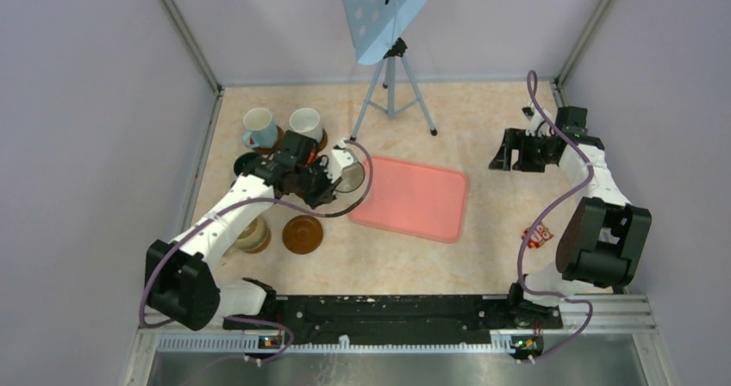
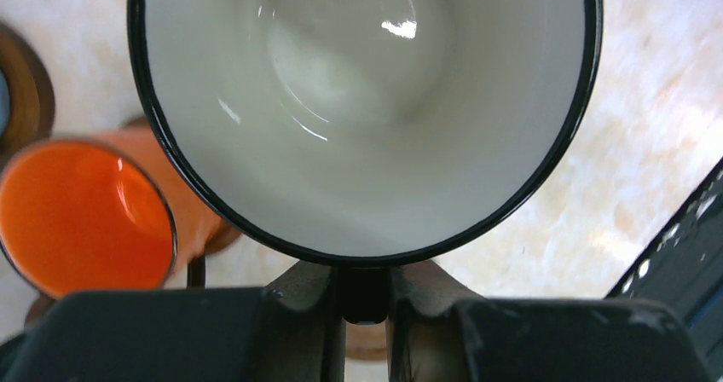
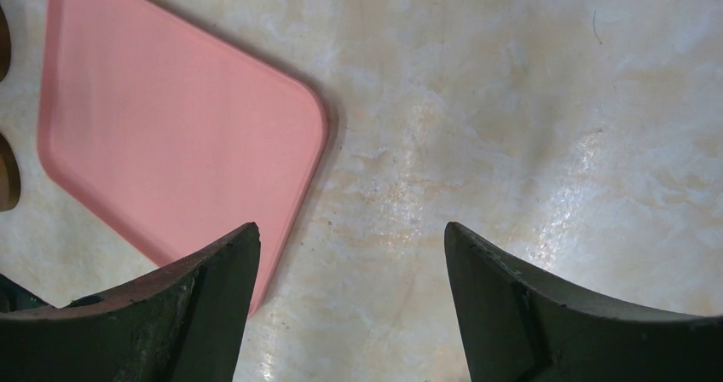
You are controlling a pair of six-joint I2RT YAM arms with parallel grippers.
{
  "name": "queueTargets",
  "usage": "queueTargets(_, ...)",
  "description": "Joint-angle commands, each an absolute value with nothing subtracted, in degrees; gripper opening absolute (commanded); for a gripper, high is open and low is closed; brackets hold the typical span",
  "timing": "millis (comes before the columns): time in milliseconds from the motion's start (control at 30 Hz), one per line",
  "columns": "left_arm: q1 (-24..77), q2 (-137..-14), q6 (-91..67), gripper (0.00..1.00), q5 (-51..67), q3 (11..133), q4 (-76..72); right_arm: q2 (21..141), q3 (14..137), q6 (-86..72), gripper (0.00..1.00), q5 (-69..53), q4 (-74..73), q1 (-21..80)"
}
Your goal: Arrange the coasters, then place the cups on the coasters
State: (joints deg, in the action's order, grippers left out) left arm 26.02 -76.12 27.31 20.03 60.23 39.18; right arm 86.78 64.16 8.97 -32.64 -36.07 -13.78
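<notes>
The white mug with a dark rim (image 2: 367,101) fills the left wrist view. Its glossy inside is empty, and from above it sits just left of the far-left corner of the pink tray (image 1: 412,198), which holds nothing. It hangs above the table. Left of it stands the orange mug (image 2: 81,216), also empty, with a brown disc showing under its base. At the far left two pale mugs (image 1: 259,129) (image 1: 306,124) each sit on a brown coaster. Nearer, a beige mug (image 1: 253,235) stands on another disc, half hidden by the left arm. Just right of it lies a bare coaster (image 1: 303,233) with nothing on it. The left arm stretches from its base up and to the right across the left side of the table. The left gripper (image 2: 365,301) is clenched on a dark part at the near rim of the dark-rimmed mug; handle or wall, I cannot tell. The right arm is folded back at the right side, well apart from the mugs. The right gripper (image 3: 349,233) points left over bare table beside the tray, its fingers spread wide and holding nothing.
</notes>
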Motion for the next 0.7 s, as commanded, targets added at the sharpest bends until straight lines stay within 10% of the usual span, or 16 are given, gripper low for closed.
queueTargets(0, 22.6, -69.0, 36.0, 0.00, 23.5, 57.4, 45.0, 85.4, 63.5, 9.0, 0.78, -34.2, -35.3, -14.6)
queueTargets(667, 10.1, -56.9, 43.1, 0.00, 19.4, 48.0, 58.1, 85.5, 61.7, 8.5, 0.78, -35.4, -35.6, -14.5)
